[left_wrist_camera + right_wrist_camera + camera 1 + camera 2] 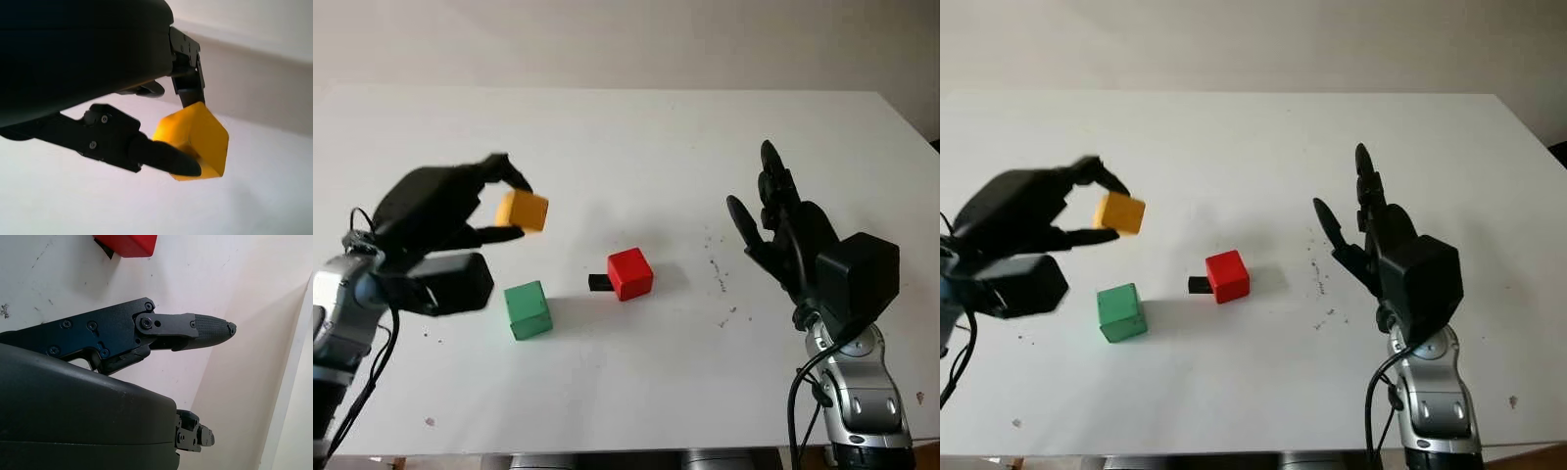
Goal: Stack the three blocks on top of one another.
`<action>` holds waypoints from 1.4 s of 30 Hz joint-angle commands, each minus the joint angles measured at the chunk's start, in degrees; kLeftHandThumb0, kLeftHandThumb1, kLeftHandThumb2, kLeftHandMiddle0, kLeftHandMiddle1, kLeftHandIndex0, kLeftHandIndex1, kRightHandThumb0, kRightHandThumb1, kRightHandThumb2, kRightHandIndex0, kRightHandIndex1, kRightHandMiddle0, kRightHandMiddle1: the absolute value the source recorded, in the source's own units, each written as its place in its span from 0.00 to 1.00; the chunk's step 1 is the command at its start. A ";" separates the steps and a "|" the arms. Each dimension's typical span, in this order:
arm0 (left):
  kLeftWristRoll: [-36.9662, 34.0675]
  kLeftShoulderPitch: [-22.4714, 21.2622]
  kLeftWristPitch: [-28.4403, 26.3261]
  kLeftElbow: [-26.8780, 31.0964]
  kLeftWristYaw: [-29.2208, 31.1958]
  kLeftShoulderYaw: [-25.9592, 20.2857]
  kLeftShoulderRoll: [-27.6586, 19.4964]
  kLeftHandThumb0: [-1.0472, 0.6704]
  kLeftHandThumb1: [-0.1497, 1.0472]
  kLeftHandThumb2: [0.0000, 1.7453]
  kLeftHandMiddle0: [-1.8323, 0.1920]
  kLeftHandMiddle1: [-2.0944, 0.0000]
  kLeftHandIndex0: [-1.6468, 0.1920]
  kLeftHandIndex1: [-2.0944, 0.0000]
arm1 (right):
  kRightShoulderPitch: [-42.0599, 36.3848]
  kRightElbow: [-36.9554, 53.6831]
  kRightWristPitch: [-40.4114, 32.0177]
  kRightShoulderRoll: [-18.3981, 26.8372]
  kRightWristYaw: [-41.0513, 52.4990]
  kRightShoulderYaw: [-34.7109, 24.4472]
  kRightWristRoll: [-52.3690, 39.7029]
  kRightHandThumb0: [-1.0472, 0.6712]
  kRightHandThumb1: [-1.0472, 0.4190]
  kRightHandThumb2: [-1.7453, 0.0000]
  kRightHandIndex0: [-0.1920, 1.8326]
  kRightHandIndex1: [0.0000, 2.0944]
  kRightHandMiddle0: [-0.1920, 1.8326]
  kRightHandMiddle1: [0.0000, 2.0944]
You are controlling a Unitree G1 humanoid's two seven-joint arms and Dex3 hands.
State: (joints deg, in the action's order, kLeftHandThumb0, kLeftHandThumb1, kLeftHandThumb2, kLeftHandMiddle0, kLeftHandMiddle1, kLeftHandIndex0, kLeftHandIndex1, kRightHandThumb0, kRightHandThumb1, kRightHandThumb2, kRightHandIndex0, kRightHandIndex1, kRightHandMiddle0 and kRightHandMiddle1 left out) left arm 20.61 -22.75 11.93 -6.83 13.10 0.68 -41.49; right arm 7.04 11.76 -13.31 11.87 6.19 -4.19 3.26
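My left hand point(514, 208) is raised above the table's left side and is shut on the yellow block point(523, 211), pinching it between its fingertips point(171, 161). The yellow block point(195, 142) hangs in the air, up and left of the other two. Below it the green block point(528, 309) sits on the white table point(636, 147). The red block point(630, 273) stands to the green one's right, with a small black piece point(598, 282) against its left side. My right hand point(773, 220) is open above the table at the right, apart from the red block point(128, 244).
Small dark specks point(717, 269) mark the table between the red block and my right hand. The table's front edge point(626, 452) runs near the bottom of the view, and a pale wall rises behind the far edge.
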 commanded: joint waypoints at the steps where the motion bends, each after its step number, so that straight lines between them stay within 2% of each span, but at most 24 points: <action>1: -5.01 -2.75 0.35 0.06 3.04 -1.13 1.49 0.40 1.00 0.11 0.74 0.98 0.81 0.34 | 0.00 0.83 0.63 0.38 -0.05 0.06 0.09 0.22 0.00 0.79 0.04 0.03 0.08 0.03; 6: -13.07 -5.17 -3.36 0.73 10.92 -0.93 3.16 0.38 1.00 0.10 0.75 0.98 0.79 0.32 | -0.01 0.63 1.15 0.20 0.07 -0.16 -0.38 0.23 0.00 0.80 0.04 0.03 0.07 0.03; 9: -16.56 -7.53 -5.54 0.50 16.41 0.56 4.40 0.38 1.00 0.09 0.75 0.98 0.76 0.35 | -0.02 1.00 0.69 0.27 -0.03 -0.09 -0.23 0.23 0.00 0.80 0.04 0.03 0.08 0.03; 12: -18.40 -9.79 -5.96 -0.74 20.55 2.26 6.24 0.37 1.00 0.08 0.74 0.97 0.75 0.33 | -0.05 1.12 0.81 0.25 -0.05 -0.07 -0.20 0.23 0.00 0.80 0.04 0.03 0.08 0.03; 15: -19.18 -10.42 -6.14 -0.99 22.26 2.84 7.70 0.37 1.00 0.08 0.74 0.97 0.74 0.33 | -0.14 1.37 0.64 0.18 -0.27 0.12 0.09 0.23 0.00 0.80 0.05 0.03 0.08 0.03; 18: -20.65 -10.31 -5.97 -0.58 23.26 3.60 10.33 0.37 1.00 0.07 0.73 0.97 0.74 0.31 | -0.34 2.01 0.04 -0.21 -0.46 0.21 -0.03 0.23 0.00 0.79 0.05 0.03 0.08 0.03; 25: -20.90 -5.73 -14.27 7.02 22.00 5.11 13.84 0.33 1.00 0.06 0.74 0.97 0.73 0.29 | -0.93 2.53 0.20 -0.06 -0.60 0.18 0.32 0.23 0.00 0.79 0.05 0.03 0.08 0.03; 28: -21.07 -3.92 -16.36 7.97 22.01 5.76 14.83 0.33 1.00 0.07 0.74 0.98 0.75 0.27 | -1.01 2.30 0.40 -0.12 -0.82 0.27 0.54 0.23 0.00 0.79 0.05 0.03 0.08 0.03; 31: -20.52 -2.89 -15.66 6.48 22.39 6.74 15.40 0.34 1.00 0.08 0.75 0.98 0.78 0.23 | -0.94 2.20 0.51 -0.24 -0.93 0.43 0.76 0.22 0.00 0.79 0.06 0.03 0.08 0.03; 36: -18.67 -2.99 -15.57 5.18 22.35 8.15 15.11 0.35 1.00 0.07 0.75 0.98 0.79 0.23 | -1.05 2.13 0.67 0.00 -0.70 0.28 0.74 0.22 0.00 0.79 0.05 0.03 0.08 0.03; 39: -14.26 -2.89 -15.42 5.58 21.20 9.70 14.05 0.34 1.00 0.07 0.75 0.98 0.78 0.24 | -1.19 2.65 0.27 -0.17 -0.49 -0.03 0.13 0.23 0.00 0.79 0.05 0.03 0.08 0.03; 42: -11.06 -2.47 -12.07 4.90 19.78 10.40 13.61 0.36 1.00 0.07 0.74 0.98 0.79 0.26 | -1.32 2.81 0.06 -0.01 -0.46 -0.12 0.15 0.23 0.00 0.79 0.05 0.02 0.08 0.03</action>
State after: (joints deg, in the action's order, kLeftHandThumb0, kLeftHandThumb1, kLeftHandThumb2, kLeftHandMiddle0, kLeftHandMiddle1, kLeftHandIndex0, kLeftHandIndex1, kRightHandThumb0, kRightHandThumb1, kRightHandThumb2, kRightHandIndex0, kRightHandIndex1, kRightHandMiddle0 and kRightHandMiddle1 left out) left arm 8.83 -25.48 -1.34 -1.61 33.39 10.58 -27.14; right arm 6.06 13.27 -13.11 11.76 5.65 -4.20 3.74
